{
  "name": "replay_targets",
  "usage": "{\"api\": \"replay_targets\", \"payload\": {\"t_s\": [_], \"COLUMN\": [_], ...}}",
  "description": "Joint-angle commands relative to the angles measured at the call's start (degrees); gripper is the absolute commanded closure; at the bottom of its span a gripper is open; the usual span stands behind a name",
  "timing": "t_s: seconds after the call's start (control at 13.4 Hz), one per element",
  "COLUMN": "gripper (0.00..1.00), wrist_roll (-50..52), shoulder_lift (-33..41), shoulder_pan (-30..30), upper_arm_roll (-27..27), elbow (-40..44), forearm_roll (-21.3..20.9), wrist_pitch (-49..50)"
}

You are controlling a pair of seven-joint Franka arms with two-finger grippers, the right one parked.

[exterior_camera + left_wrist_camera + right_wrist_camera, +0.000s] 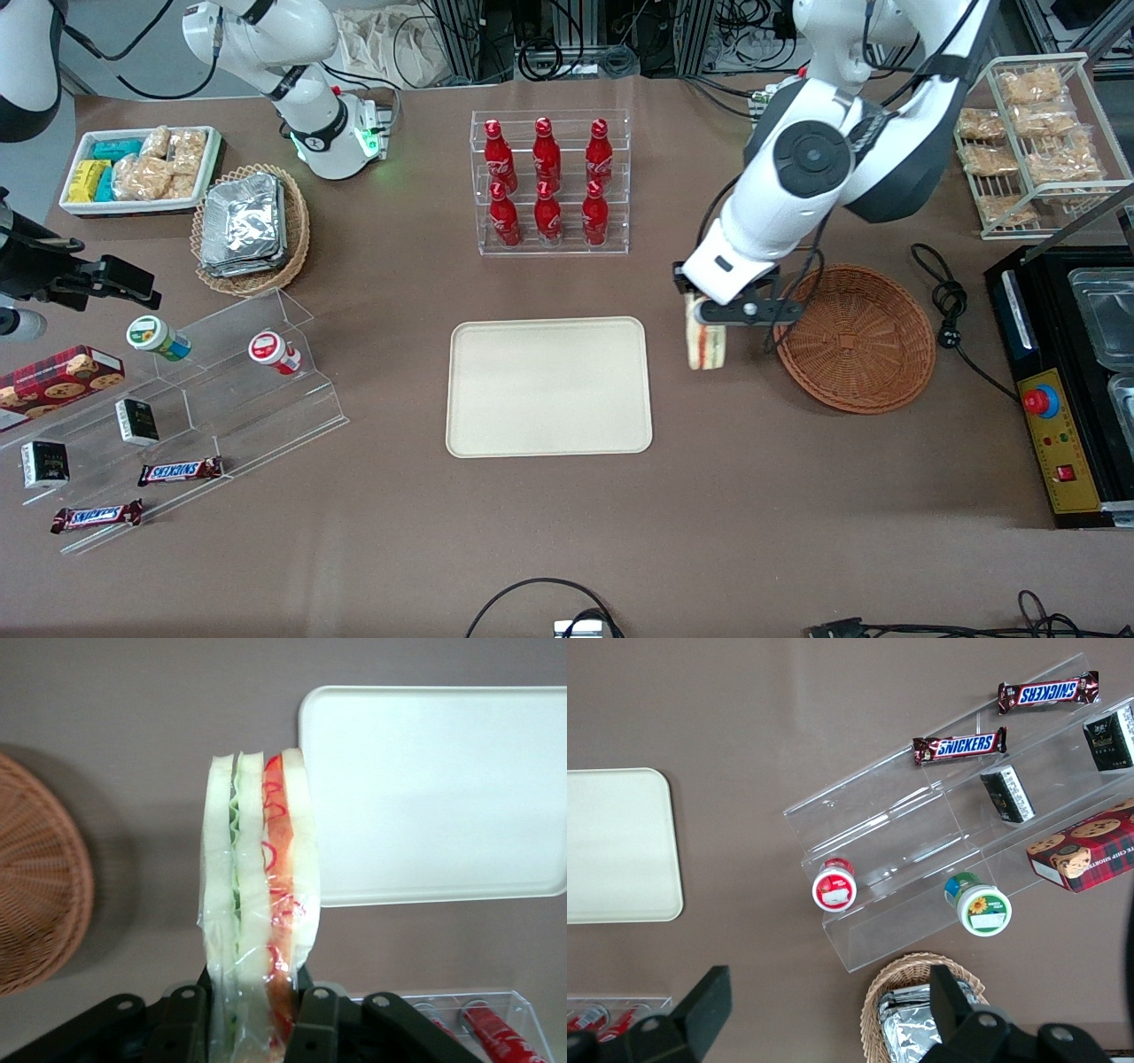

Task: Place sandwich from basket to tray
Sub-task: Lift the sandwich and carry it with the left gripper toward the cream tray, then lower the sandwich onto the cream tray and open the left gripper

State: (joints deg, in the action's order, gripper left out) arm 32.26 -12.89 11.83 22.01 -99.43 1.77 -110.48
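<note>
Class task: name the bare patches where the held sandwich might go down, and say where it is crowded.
The gripper, shut on the sandwich, hangs between tray and basket. The tray is wholly bare; so is the basket. Bare tablecloth lies between tray and cola bottle rack. Crowded: the acrylic snack steps toward the parked arm's end.

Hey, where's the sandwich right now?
The sandwich hangs in the shut gripper above the bare table, between the basket and the tray.

Bare table between pincer (706,312), tray (549,443).
</note>
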Motion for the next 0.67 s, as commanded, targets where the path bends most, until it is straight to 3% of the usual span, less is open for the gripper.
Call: {"api": "replay_targets", "payload": {"t_s": [0.0,0.6], "gripper": [0.84,0.84], "wrist_roll": [5.08,7.82], "shoulder_lift": [-7.75,-22.70], "shoulder_pan": [3.19,8.82], "upper_arm_roll": [-0.03,-0.21], "elbow": [7.57,14.44], "forearm_roll": [-3.60,-5.72], "wrist_pitch": [-1.57,-9.47]}}
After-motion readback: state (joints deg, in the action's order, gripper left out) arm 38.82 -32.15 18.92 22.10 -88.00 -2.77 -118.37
